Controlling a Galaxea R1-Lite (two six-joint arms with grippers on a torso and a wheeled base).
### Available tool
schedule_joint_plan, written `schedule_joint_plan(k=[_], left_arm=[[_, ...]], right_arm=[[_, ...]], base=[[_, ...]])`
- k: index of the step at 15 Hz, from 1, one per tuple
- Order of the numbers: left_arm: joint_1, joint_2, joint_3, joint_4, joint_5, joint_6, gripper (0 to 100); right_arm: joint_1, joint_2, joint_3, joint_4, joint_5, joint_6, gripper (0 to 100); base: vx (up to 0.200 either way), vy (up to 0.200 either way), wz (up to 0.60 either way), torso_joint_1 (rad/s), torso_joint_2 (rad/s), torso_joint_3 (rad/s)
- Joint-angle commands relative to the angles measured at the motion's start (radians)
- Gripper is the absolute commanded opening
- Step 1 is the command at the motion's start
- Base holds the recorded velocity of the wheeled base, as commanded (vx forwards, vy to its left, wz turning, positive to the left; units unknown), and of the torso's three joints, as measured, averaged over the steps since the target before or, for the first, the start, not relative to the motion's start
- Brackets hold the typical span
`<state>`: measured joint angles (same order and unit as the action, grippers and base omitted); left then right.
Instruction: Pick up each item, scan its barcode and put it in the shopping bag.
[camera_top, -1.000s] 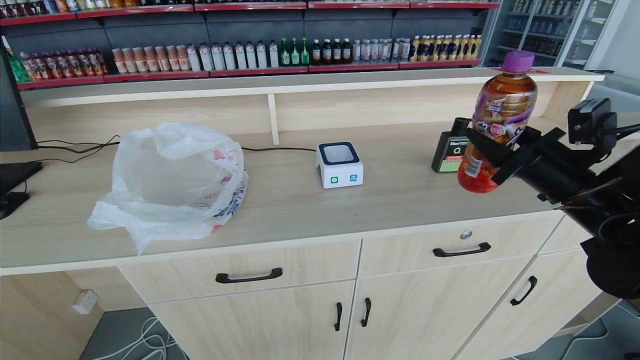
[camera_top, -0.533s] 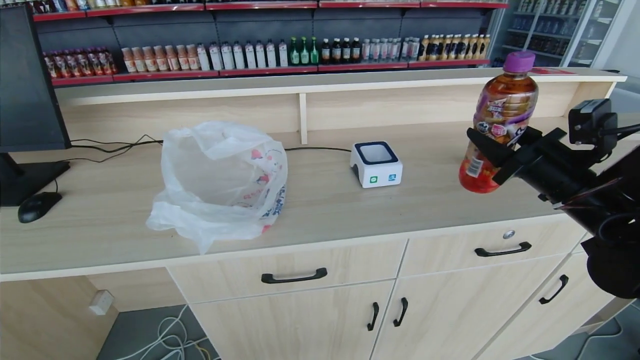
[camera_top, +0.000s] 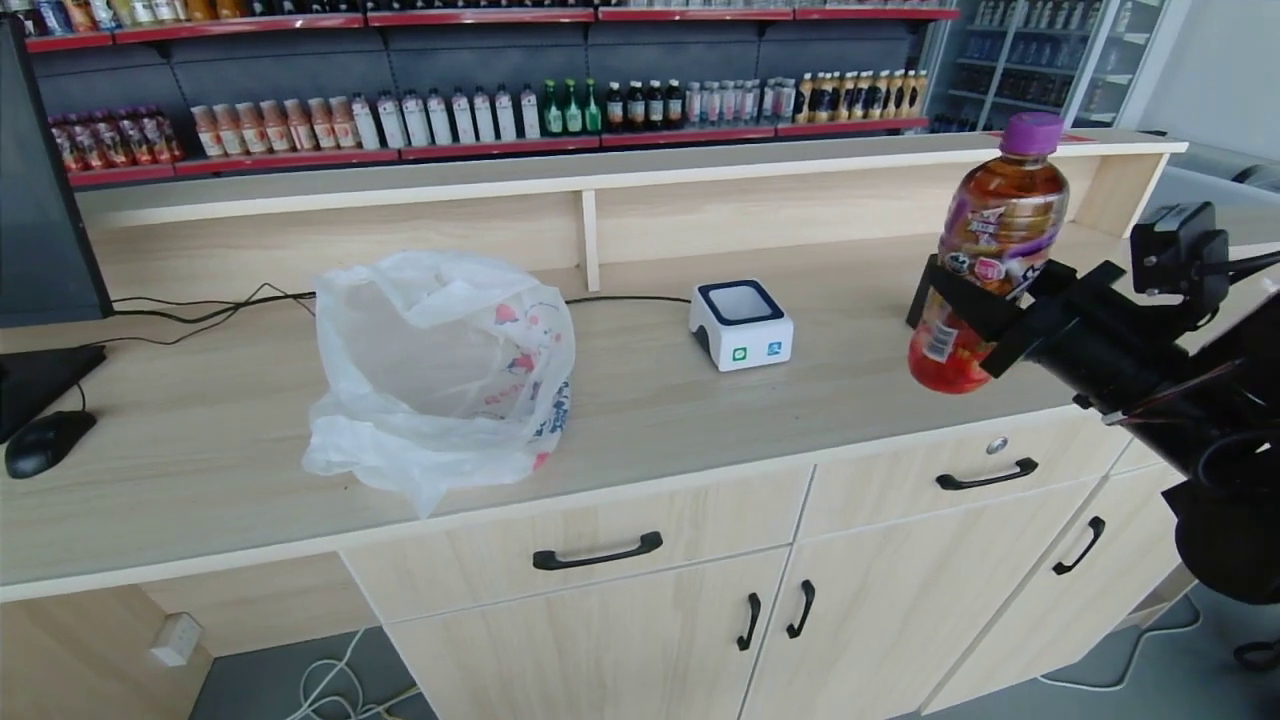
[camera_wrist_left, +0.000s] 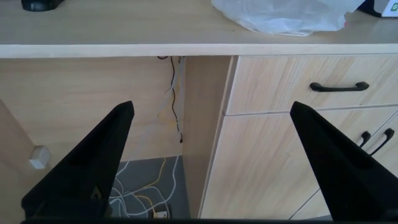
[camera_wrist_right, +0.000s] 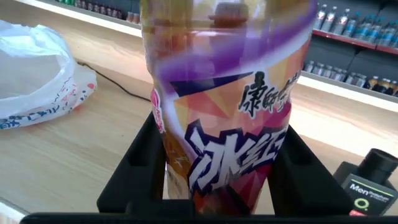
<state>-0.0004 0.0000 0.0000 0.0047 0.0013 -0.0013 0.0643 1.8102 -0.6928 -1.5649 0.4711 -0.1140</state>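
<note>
You're holding the bottle (camera_top: 992, 225) in your right tool (camera_top: 988, 302), at the scanner's (camera_top: 740, 325) 3 o'clock; your left tool (camera_wrist_left: 211, 109) is gaping wide.

A pale wood counter (camera_top: 700, 420) with drawers (camera_top: 640, 520) fronts red shelves (camera_top: 300, 157) stocked with bottles (camera_top: 480, 115).

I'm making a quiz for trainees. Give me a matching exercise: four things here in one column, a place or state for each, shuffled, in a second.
1 bottle
2 bag
3 scanner
4 mouse

A at the left end of the counter
B held in the right gripper
C between bag and bottle
D translucent white, slumped

Pairs: 1-B, 2-D, 3-C, 4-A
</note>
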Motion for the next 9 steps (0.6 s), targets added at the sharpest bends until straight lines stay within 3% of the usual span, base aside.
schedule_joint_plan(k=[1, 9], left_arm=[[0.0, 0.0, 0.0, -0.005, 0.0, 0.0, 100], [0.002, 0.002, 0.0, -0.005, 0.0, 0.001, 100]], right_arm=[[0.003, -0.003, -0.001, -0.006, -0.005, -0.001, 0], [0.005, -0.009, 0.007, -0.006, -0.005, -0.001, 0]], base=[[0.0, 0.0, 0.0, 0.0, 0.0, 0.0], [0.0, 0.0, 0.0, 0.0, 0.0, 0.0]])
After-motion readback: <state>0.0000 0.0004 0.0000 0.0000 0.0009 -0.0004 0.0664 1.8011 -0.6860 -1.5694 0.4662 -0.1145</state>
